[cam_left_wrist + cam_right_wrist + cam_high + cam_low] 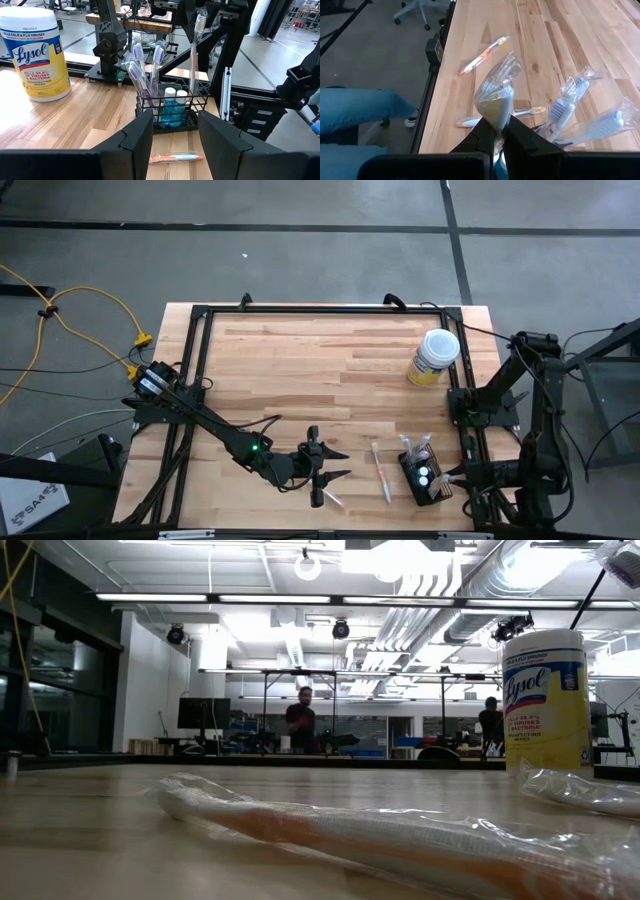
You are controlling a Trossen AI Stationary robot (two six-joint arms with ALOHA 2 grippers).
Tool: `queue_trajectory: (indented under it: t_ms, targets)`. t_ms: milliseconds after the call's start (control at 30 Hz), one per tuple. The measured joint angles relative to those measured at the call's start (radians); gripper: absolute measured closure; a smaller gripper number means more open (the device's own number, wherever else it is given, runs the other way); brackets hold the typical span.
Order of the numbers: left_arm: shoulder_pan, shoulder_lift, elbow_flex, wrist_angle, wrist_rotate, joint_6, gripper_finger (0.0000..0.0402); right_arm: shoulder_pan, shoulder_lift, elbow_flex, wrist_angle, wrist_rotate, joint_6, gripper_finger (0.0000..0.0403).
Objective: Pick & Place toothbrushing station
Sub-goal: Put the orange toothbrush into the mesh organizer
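The black wire-mesh basket (424,477) stands near the table's near right edge. It holds three wrapped toothbrushes (145,70) and small blue bottles (172,105). My right gripper (501,131) is at the basket's right side (452,477), shut on a fourth wrapped toothbrush (495,100). That toothbrush stands upright at the basket's right end (195,55). My left gripper (345,464) is open and empty left of the basket, pointing at it (175,130). A wrapped orange toothbrush (381,470) lies on the table between them. My right gripper pinches the wrapped toothbrush between its two fingers just below the brush head (496,122), coming from the table's right side. The fingers lie across the brush. The head stands up above them, and the lower end reaches down into the basket (192,92).
A yellow Lysol canister (434,357) stands at the far right of the table. Another wrapped toothbrush (330,500) lies by the near edge under my left gripper. A person's leg in jeans (360,110) is beside the table's near edge.
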Motion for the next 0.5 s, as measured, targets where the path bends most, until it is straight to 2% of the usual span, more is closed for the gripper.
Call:
queue_trajectory:
  t_ms: [500]
  targets:
    - [0.000,0.000,0.000,0.000,0.000,0.000,0.0250,-0.044,0.029,-0.036,0.074,-0.082,-0.024,0.0392]
